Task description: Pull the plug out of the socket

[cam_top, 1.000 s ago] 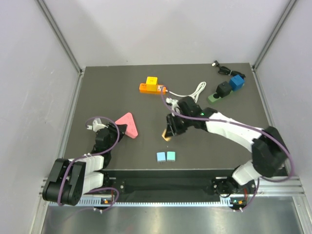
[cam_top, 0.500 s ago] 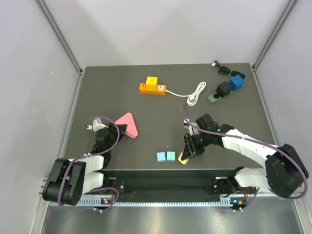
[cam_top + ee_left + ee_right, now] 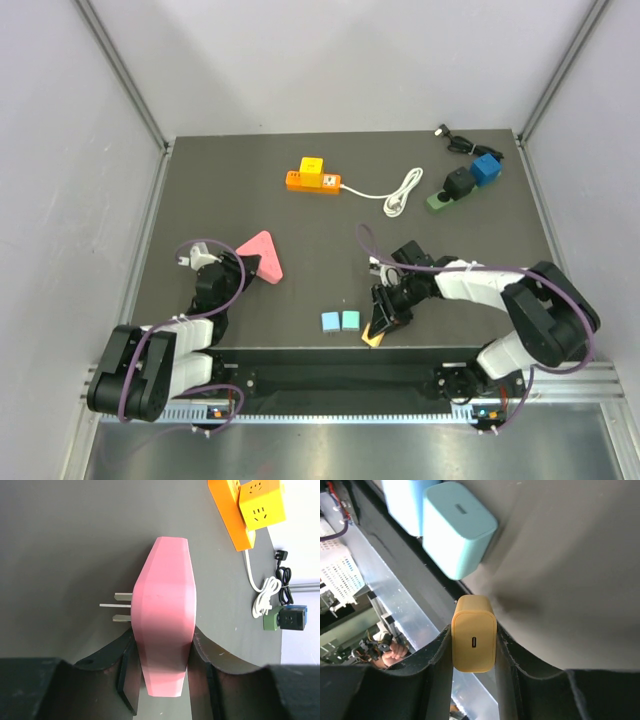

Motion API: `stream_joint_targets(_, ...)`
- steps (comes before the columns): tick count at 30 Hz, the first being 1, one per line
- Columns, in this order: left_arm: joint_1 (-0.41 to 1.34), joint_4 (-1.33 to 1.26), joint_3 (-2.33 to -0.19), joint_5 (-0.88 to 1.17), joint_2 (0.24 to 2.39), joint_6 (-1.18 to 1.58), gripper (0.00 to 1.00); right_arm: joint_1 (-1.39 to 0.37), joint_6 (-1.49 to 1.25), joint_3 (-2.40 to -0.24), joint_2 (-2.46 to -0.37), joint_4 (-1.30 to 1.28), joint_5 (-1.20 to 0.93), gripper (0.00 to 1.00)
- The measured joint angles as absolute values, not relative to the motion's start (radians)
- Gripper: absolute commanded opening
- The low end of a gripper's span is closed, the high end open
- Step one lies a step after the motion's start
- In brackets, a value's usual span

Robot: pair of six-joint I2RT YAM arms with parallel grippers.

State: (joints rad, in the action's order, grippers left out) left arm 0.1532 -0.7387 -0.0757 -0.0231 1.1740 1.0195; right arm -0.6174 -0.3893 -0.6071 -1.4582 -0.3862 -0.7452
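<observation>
The orange socket strip [image 3: 310,182] lies at the back of the table with a yellow cube plug [image 3: 313,165] seated in it; both also show in the left wrist view, the strip [image 3: 231,517] and the cube [image 3: 260,502]. My left gripper [image 3: 236,272] is shut on a pink triangular plug [image 3: 262,256] held just above the table at the left; in the left wrist view [image 3: 164,636] its prongs [image 3: 120,605] point left. My right gripper [image 3: 381,322] is shut on a yellow-orange charger block [image 3: 473,630] at the table's front edge.
Two pale blue chargers [image 3: 340,321] sit just left of my right gripper, one close in the right wrist view [image 3: 457,527]. A white cable [image 3: 400,190] runs from the strip. A green socket with a black plug [image 3: 452,189], a blue cube [image 3: 488,168] and a black cord [image 3: 455,138] lie back right.
My right arm has swung from the table's middle toward the front edge, carrying the yellow-orange charger. The left arm and pink plug have not moved.
</observation>
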Motion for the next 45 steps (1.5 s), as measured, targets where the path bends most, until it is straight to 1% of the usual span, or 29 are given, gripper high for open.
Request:
stream_joint_targets(6,0.153,-0.739,-0.076,-0.023,1.174,1.018,0.0,-0.617,-0.377,-0.629,-1.518,-0.378,-0.757,0.13)
stream_joint_targets(13,0.152,-0.738,-0.077,-0.021,1.174,1.018,0.0,-0.605,-0.349,-0.662,-1.548,-0.382,-0.755,0.15)
stream_joint_targets(20,0.151,-0.737,-0.077,-0.02,1.174,1.016,0.0,-0.581,-0.309,-0.702,-1.573,-0.415,-0.746,0.28)
stream_joint_targets(21,0.151,-0.737,-0.077,-0.02,1.174,1.016,0.0,-0.578,-0.304,-0.705,-1.575,-0.418,-0.746,0.31)
stream_joint_targets(24,0.151,-0.736,-0.079,-0.02,1.174,1.014,0.0,-0.568,-0.289,-0.71,-1.578,-0.429,-0.745,0.38)
stream_joint_targets(27,0.151,-0.735,-0.079,-0.02,1.174,1.013,0.0,-0.563,-0.274,-0.715,-1.584,-0.436,-0.738,0.41)
stream_joint_targets(36,0.151,-0.731,-0.082,-0.02,1.174,1.011,0.0,-0.56,-0.245,-0.715,-1.599,-0.443,-0.739,0.43)
stream_joint_targets(41,0.151,-0.729,-0.084,-0.02,1.174,1.007,0.0,-0.56,-0.244,-0.723,-1.602,-0.45,-0.734,0.5)
stream_joint_targets(45,0.151,-0.728,-0.085,-0.02,1.174,1.007,0.0,-0.56,-0.244,-0.75,-1.602,-0.458,-0.711,0.52)
